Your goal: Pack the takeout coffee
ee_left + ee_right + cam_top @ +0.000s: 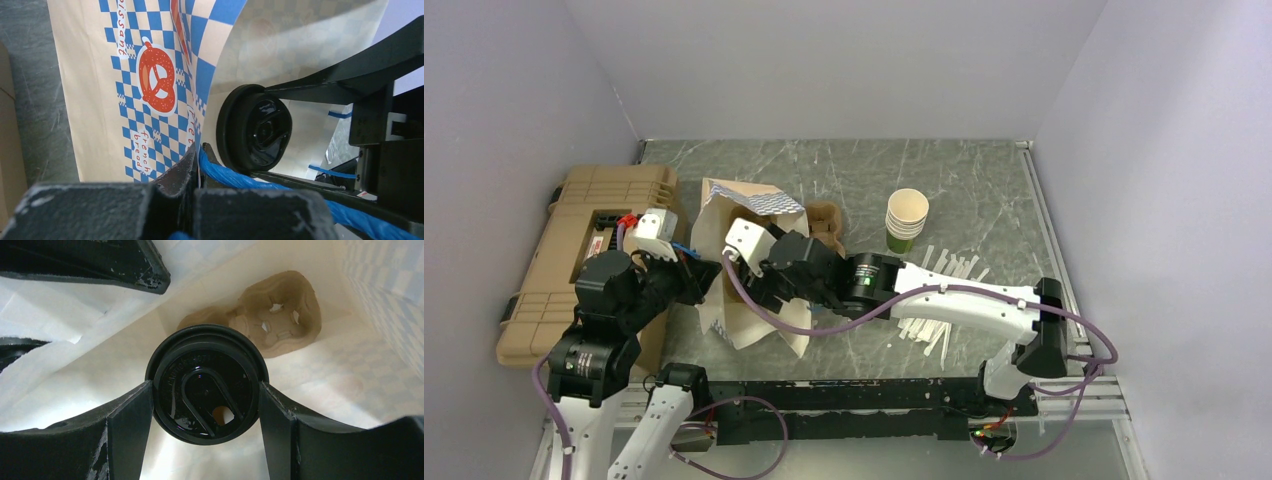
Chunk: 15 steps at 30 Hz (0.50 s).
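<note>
The takeout coffee (206, 384) shows its round black lid; its pale cup is hidden behind the lid. My right gripper (206, 405) is shut on it, one finger on each side of the lid, and holds it inside the mouth of a paper bag (350, 365). The bag (724, 205) is cream with a blue check and pretzel print (125, 75). My left gripper (200, 160) is shut on the bag's edge beside a blue handle cord (240, 176) and holds the bag open. The lid also shows in the left wrist view (257, 130). In the top view both grippers, left (699, 280) and right (759, 275), meet at the bag.
A brown pulp cup carrier (270, 315) shows beyond the cup at the bag's far end, and in the top view (826, 220). A stack of lidless paper cups (906, 220) stands at the back right. White sticks (944, 300) lie scattered on the right. A tan case (574, 250) lies at the left.
</note>
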### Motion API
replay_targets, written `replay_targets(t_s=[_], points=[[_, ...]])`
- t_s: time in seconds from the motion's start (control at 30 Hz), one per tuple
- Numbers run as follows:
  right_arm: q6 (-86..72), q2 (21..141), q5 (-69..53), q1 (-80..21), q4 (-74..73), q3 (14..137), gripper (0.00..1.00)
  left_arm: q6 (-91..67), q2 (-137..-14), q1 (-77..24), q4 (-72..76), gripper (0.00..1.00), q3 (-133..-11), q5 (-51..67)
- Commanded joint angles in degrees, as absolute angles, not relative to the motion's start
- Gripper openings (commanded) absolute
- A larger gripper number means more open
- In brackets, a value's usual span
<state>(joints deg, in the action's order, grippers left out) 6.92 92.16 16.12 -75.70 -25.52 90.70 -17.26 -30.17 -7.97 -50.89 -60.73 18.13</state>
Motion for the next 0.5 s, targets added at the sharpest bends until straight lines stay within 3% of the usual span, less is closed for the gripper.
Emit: replay_targets(t_s=[0.0, 0.47], points=[[5.91, 93.62, 14.25, -76.03, -19.46, 91.50, 0.32, -16.96, -29.62, -8.17, -49.02, 0.00, -61.57, 18.39], [5.75, 99.47, 13.96, -74.98, -13.74, 87.60, 0.31, -16.96, -29.74, -8.17, -49.12, 0.00, -61.62, 19.06]])
